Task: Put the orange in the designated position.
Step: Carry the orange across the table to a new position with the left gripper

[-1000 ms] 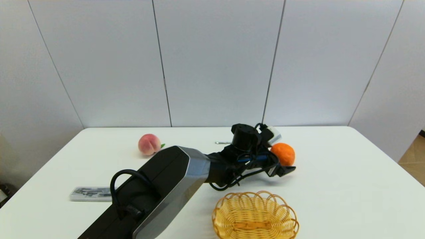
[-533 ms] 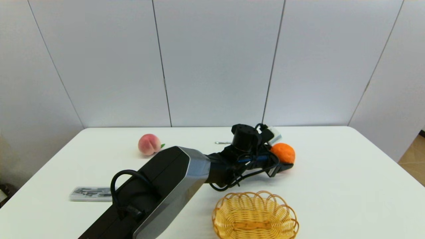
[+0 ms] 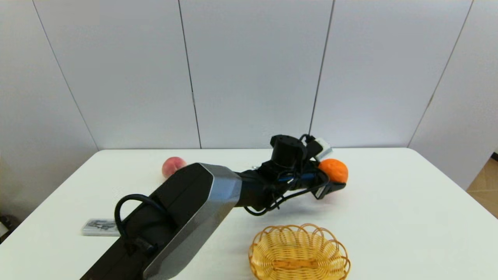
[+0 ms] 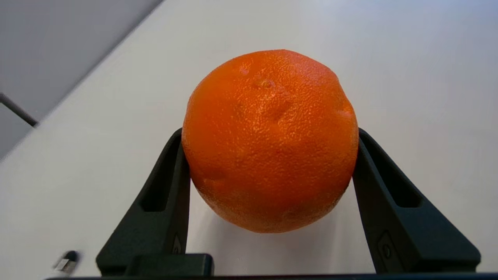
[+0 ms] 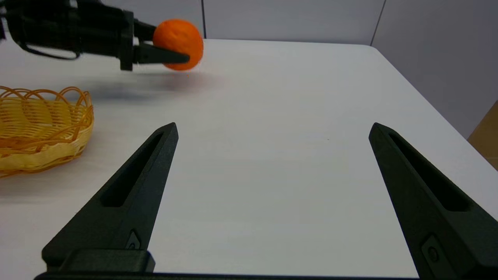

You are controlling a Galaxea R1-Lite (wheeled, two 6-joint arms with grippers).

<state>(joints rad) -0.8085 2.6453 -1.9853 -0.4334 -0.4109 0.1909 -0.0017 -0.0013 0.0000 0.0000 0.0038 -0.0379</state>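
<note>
Head view, left claw [image 3: 335,182] stretched forward, pinching orange [image 3: 334,170] above table [image 3: 408,217], right claw [image 5: 272,134] spread

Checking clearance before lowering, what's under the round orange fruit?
Only bare white table and its shadow lie under the round orange fruit, held by the left gripper. Nothing is hidden beneath it.

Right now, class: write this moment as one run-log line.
left hand: shut on orange, lifted off table | right hand: open, idle | basket: empty
</note>
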